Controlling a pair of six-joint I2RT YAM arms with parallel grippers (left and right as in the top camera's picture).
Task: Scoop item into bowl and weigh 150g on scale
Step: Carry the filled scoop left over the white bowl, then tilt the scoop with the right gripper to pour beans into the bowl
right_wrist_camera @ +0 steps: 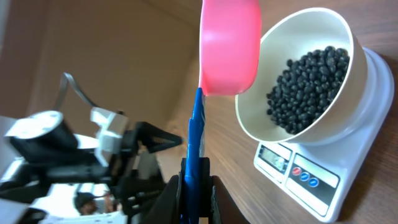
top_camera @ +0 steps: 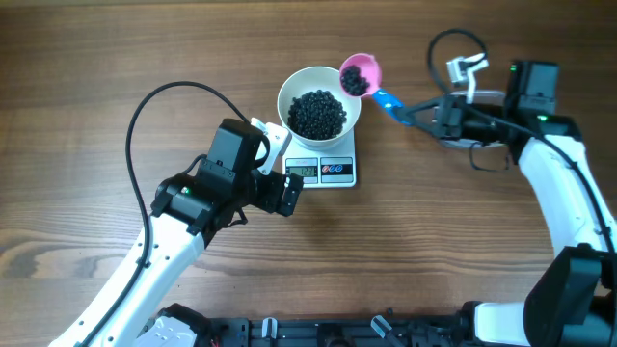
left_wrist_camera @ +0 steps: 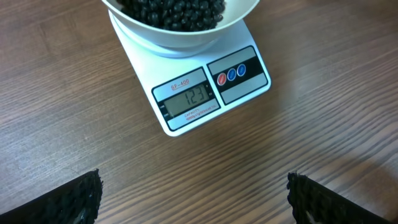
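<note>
- The scale (top_camera: 321, 171) lies on the wooden table (top_camera: 96, 58). Its display (left_wrist_camera: 186, 102) reads 123, and 3 round buttons (left_wrist_camera: 231, 74) sit beside the display.
- The white bowl (top_camera: 283, 101) stands on the scale's platform and covers most of it, leaving only the display edge bare.
- The black beans (top_camera: 317, 114) lie in a loose heap inside the bowl on the scale.
- The right gripper (right_wrist_camera: 194, 202) is pressed together on the blue handle (right_wrist_camera: 196, 134) of a pink scoop (top_camera: 360, 75).
- The scoop is off the scale's far right corner, right at the bowl's rim, with a heap of beans in its cup.
- The left gripper (left_wrist_camera: 194, 200) has its fingers (left_wrist_camera: 78, 199) spread wide and holds nothing. It faces the scale's display edge from just beside it.
</note>
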